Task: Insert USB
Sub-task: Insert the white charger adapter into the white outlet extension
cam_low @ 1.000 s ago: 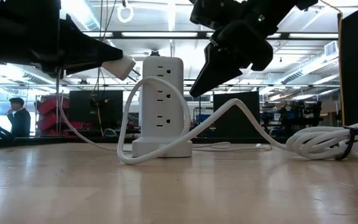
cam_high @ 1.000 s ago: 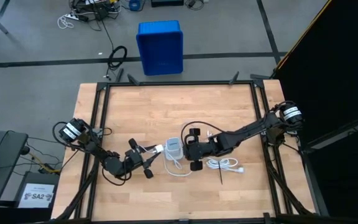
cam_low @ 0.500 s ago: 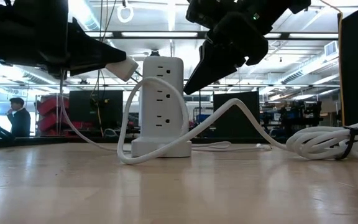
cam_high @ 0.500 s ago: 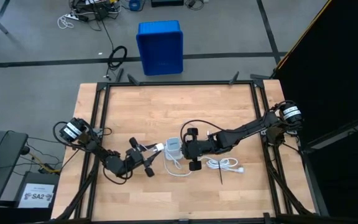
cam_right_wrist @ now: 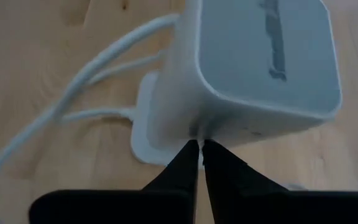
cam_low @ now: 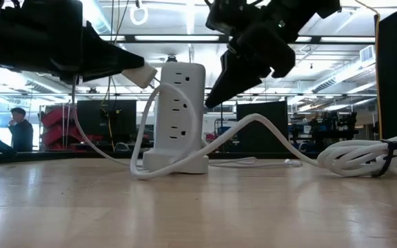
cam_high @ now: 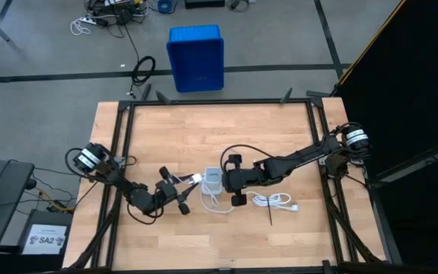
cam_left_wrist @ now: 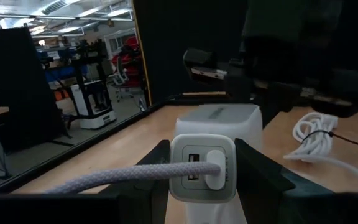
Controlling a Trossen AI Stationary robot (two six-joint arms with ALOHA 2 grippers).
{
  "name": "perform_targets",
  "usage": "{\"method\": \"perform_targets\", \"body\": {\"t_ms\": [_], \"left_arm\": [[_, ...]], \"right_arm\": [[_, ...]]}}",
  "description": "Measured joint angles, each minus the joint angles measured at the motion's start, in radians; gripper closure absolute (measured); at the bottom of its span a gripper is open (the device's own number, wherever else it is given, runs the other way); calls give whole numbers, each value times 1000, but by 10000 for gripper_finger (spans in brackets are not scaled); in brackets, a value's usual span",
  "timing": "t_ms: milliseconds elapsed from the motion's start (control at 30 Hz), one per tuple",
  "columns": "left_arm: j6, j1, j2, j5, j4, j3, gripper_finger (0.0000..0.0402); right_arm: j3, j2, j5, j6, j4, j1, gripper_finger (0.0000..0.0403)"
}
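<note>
A white outlet tower (cam_high: 212, 181) stands mid-table, leaning slightly in the low view (cam_low: 176, 114). My left gripper (cam_high: 192, 183) is level on the tower's left, shut on a small white charger block (cam_left_wrist: 202, 168). The thin whitish-grey USB cable (cam_left_wrist: 123, 175) is plugged into the block's face. The cable sags from there and loops onto the table (cam_low: 138, 141). My right gripper (cam_high: 226, 181) is shut on the tower's right side, its tips against the tower (cam_right_wrist: 199, 144). My left gripper pinches the charger block by its two side faces (cam_left_wrist: 174, 163), one finger (cam_left_wrist: 151, 171) on each side. It comes level from the table's left. The block is lifted clear beside the tower's upper part (cam_low: 143, 74). My right gripper's shut fingertips (cam_right_wrist: 191, 152) touch the tower's side wall near mid-height. They slant down from the table's right (cam_low: 211, 102).
The tower's thick white cord runs right to a bundle bound with a black tie (cam_high: 272, 202), also seen in the low view (cam_low: 364, 157). Bare wood lies toward the far edge (cam_high: 219, 129). A blue crate (cam_high: 196, 57) sits on the floor beyond.
My right gripper has moved slightly left until its shut tips meet the tower's side. The tower has shifted slightly left and now leans. My left gripper has carried the charger block a little closer to the tower.
</note>
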Motion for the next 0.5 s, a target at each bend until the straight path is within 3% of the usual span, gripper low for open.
{"method": "perform_targets", "body": {"t_ms": [300,500], "left_arm": [[99,-72,-162,-13,-1,-67,275],[160,-72,-286,93,1,-119,275]], "right_arm": [[0,-74,54,26,-55,34,399],[0,-105,73,-31,94,48,400]]}}
